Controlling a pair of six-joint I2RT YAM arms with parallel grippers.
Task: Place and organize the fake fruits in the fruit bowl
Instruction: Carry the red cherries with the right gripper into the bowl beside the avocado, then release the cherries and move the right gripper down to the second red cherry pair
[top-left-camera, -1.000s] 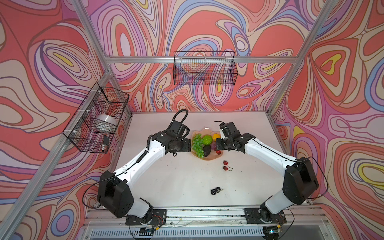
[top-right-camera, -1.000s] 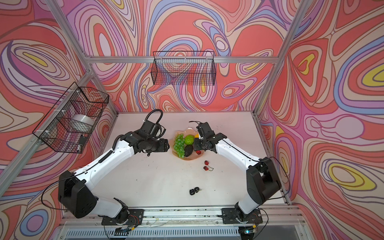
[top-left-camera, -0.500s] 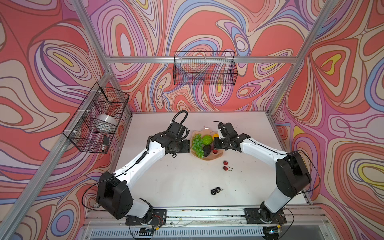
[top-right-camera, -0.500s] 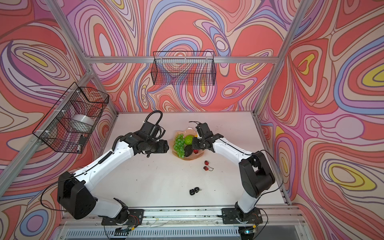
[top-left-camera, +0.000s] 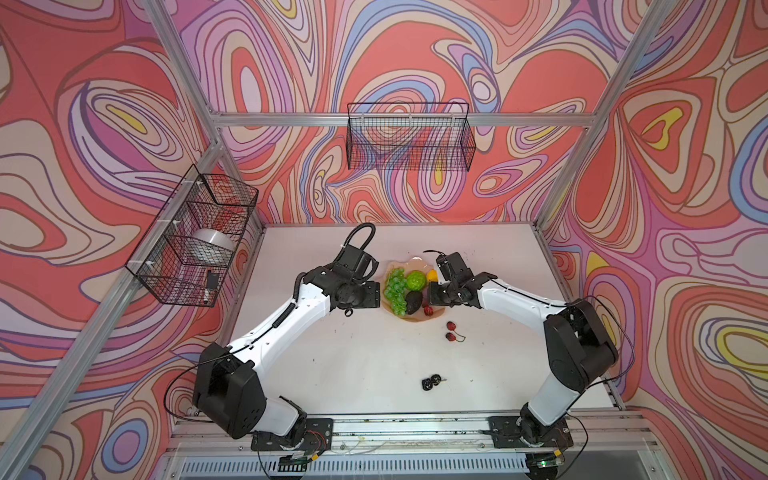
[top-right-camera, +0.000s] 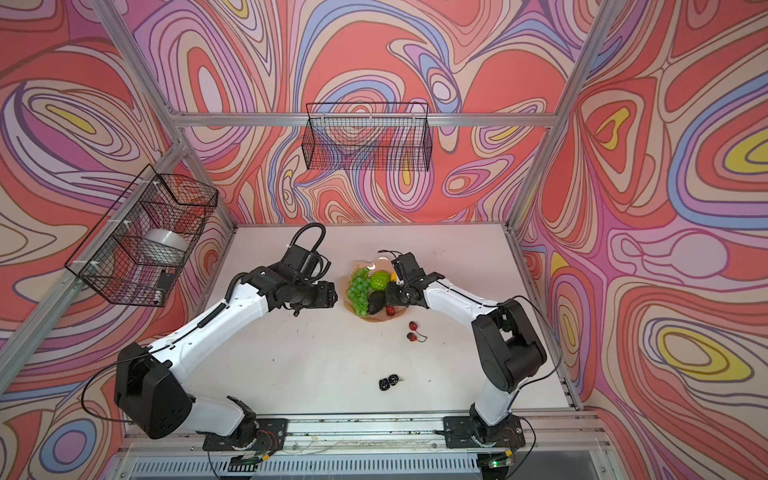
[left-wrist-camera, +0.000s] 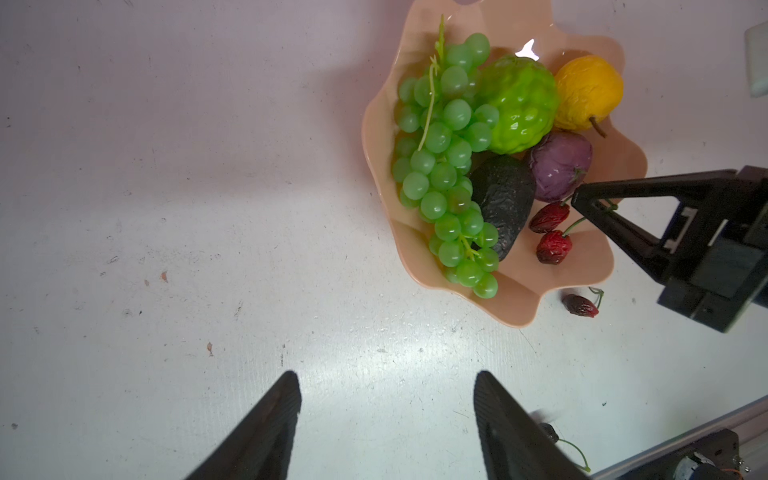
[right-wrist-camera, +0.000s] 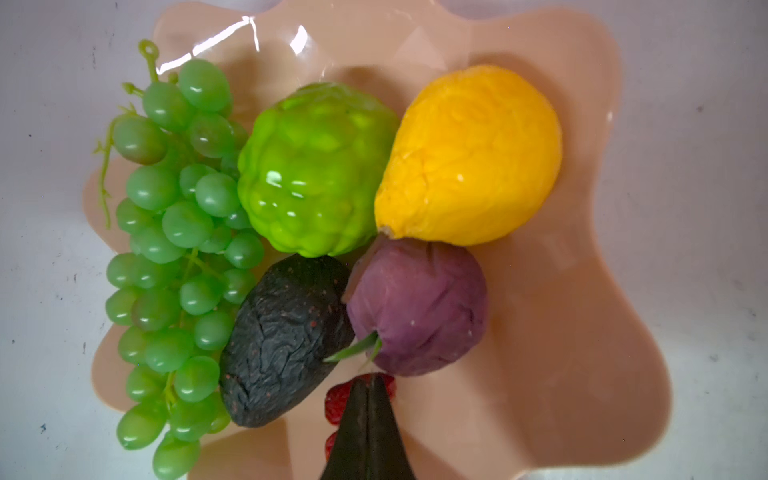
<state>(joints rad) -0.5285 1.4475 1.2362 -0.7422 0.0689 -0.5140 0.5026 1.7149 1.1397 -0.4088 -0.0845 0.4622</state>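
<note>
**Cherry pair gripped over the bowl; two pairs lie on the desk**

The fruit bowl sits toward the far edge of the desk, about midway between its side edges. In it the green grape bunch, bumpy lime-green ball, yellow pear-like fruit, purple ball and dark avocado are packed touching one another. In both top views the right arm covers the purple ball and leaves only a sliver of the yellow fruit.

The right gripper reaches in over the rim that faces the desk's right edge. Its fingers are pressed together on the green stems of a red cherry pair. Whether those cherries touch the bowl floor cannot be told, and the right wrist view hides most of them behind the fingers.

The left gripper hangs over bare desk just beside the bowl, fingers apart with nothing between them.

A second cherry pair lies just off the bowl, toward the front right corner. The left wrist view shows only one of its cherries. The black berry pair lies well apart from the bowl, nearer the front edge. The left wrist view shows it blurred and half hidden by a finger.
</note>
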